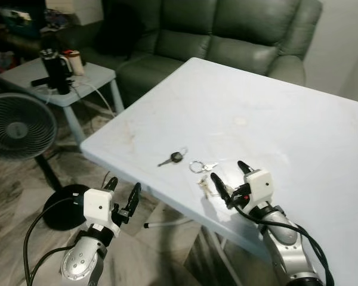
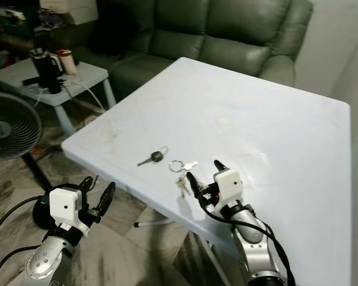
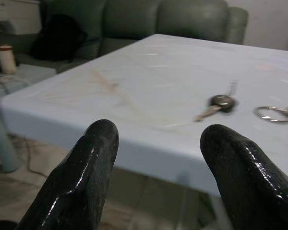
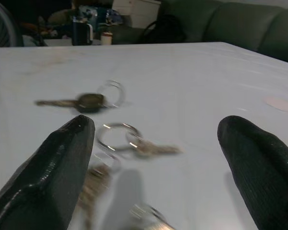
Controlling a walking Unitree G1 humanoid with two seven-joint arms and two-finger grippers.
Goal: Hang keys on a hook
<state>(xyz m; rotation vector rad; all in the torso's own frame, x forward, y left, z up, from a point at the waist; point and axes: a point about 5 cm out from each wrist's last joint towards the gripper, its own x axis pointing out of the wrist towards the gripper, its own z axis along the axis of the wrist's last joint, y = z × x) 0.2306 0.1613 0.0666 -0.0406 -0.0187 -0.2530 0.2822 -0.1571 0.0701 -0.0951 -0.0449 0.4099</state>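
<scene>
On the white table (image 1: 256, 107), close to its front edge, lies a black-headed key (image 1: 173, 158) with a small ring. Just right of it sits a key ring with silver keys (image 1: 200, 166), and a few more keys (image 1: 204, 182) lie nearer the edge. My right gripper (image 1: 229, 171) hovers open low over the table, just right of the silver keys (image 4: 129, 141), with nothing between its fingers. My left gripper (image 1: 123, 189) is open too, in front of the table edge, facing the black-headed key (image 3: 216, 105).
A standing fan (image 1: 18, 128) is on the floor to the left. Behind it a small side table (image 1: 86, 74) carries a black mug (image 1: 52, 68) and cables. A grey-green sofa (image 1: 227, 30) runs along the far side of the table.
</scene>
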